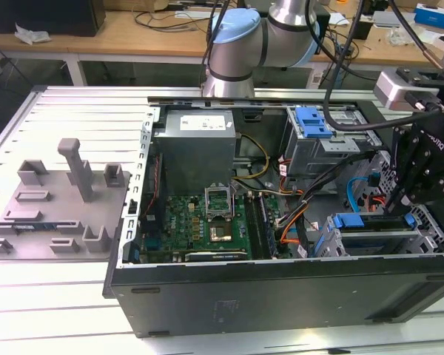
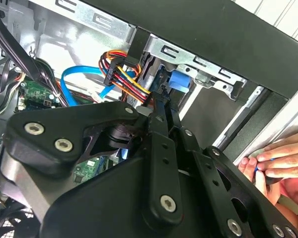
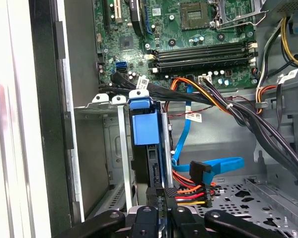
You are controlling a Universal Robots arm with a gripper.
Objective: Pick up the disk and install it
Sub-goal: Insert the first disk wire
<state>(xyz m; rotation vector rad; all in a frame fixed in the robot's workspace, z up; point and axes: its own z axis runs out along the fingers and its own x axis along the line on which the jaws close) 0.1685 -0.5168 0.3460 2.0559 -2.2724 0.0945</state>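
The disk [image 3: 145, 130] stands on edge in the drive cage [image 1: 370, 238] at the corner of the open computer case [image 1: 281, 288] that lies toward the exterior view's right and near side; in the first wrist view its blue bracket faces the camera, and its long axis runs from that bracket straight toward the claw [image 3: 160, 194]; the disk thus lies directly ahead of the claw, in line with the fingers. The claw's two black fingers are drawn in together on the narrow edge of the disk, one on each flat side, so the claw appears clenched on the disk; in the second wrist view the fingers [image 2: 165, 111] meet as a thin pair just below the blue bracket tab [image 2: 180, 79]. A bundle of coloured power wires [image 3: 191, 191] and a blue data cable [image 3: 216, 163] lie just beside the grasp point, near the fingers but apart from them. In the exterior view the arm [image 1: 422, 159] reaches down from above that same corner of the case, its wrist tilted so that the claw points into the cage; the case rests on a ribbed metal desk [image 1: 66, 103]. A person's hand [image 2: 275, 158] shows in the second wrist view beyond the case wall, outside the case.
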